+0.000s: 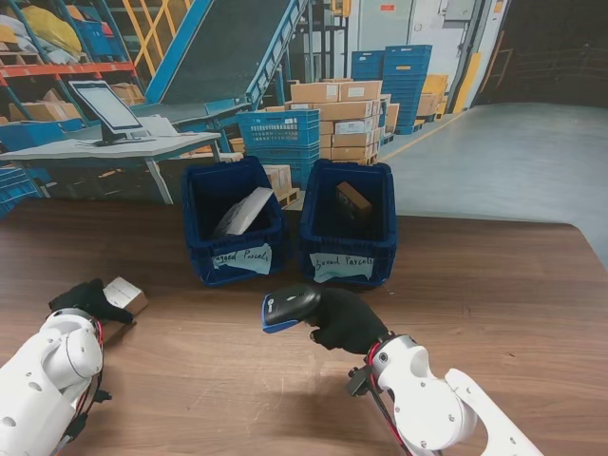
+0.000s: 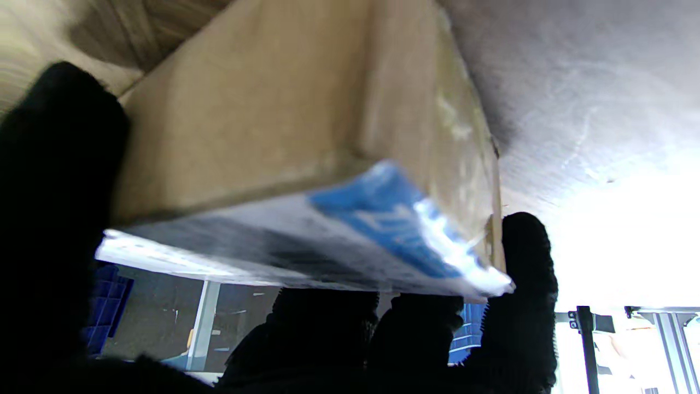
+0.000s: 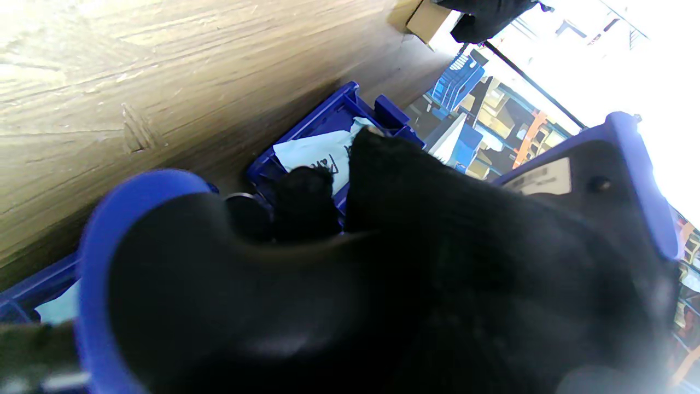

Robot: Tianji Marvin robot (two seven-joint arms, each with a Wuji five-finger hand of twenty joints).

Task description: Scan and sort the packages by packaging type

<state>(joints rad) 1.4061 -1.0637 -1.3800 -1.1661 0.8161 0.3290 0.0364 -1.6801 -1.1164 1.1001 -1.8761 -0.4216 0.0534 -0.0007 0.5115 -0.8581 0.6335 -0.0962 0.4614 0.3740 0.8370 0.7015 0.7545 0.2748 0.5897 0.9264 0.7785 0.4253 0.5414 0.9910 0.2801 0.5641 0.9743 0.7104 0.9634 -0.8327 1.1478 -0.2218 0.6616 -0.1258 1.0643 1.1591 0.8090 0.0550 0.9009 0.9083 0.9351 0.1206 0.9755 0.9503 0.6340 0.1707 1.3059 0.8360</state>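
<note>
Cardboard is what the left hand [image 1: 87,298] has between its black-gloved fingers [image 2: 525,273]: a small brown box [image 1: 124,296] at the near left of the wooden table [image 1: 494,313]. The left wrist view shows the fingers wrapped round the box from both sides, with a white-and-blue label [image 2: 383,219] on the face that looks toward the hand's own camera. Whether the box rests on the table or is lifted just off it cannot be told.

Well apart to the right, near the middle of the table, the right hand [image 1: 347,318] is closed round the grip of a black and blue scanner [image 1: 290,307]. The scanner's head points left, toward the box.

That line is what the coming scan seems to turn on. The box lies to the left of the scanner, slightly farther back, and the label would have to face the scanner's head.

Beyond both hands stand two blue bins. The left bin [image 1: 201,252] holds a pale bagged parcel [image 1: 244,211], and the right bin [image 1: 318,242] holds a brown box. Going by their paper labels, this box likely belongs in the right bin, which is farther from the left hand.
</note>
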